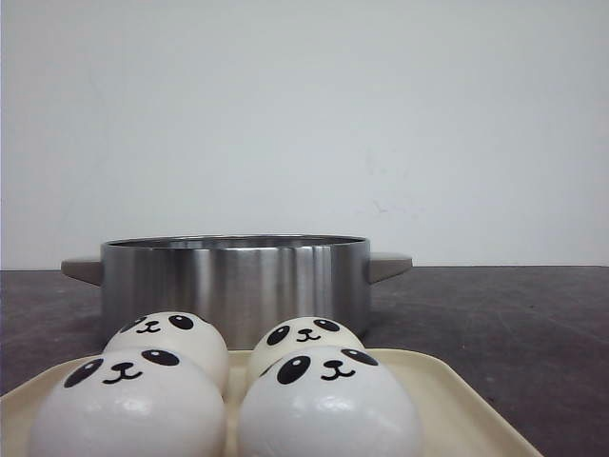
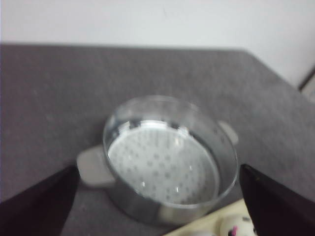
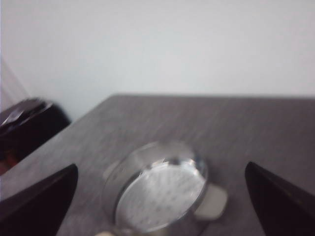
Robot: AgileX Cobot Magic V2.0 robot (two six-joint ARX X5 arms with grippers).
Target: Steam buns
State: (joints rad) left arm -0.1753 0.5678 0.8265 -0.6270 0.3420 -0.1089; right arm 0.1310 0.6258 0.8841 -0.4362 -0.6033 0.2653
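Four buns sit two by two on the cream tray at the 6 o'clock edge of the front view, none yet in the steamer pot just behind them at 12 o'clock. You can expect them to be light and soft, so they will likely dent under pressure; take each across its domed sides, low enough that it does not squeeze out upward, and close gently. Their smooth skin may be slippery.

Your left hand hangs back from the pot with its dark fingers spread wide and nothing between them; your right hand is likewise spread apart and empty, back from the pot. The perforated steaming plate inside is bare.

Mind how the buns touch one another: fingers going between neighbours may nudge the next one. The pot's rim stands between the tray and the plate, so you will probably need to lift over the wall. The dark surface around them carries nothing else in view.
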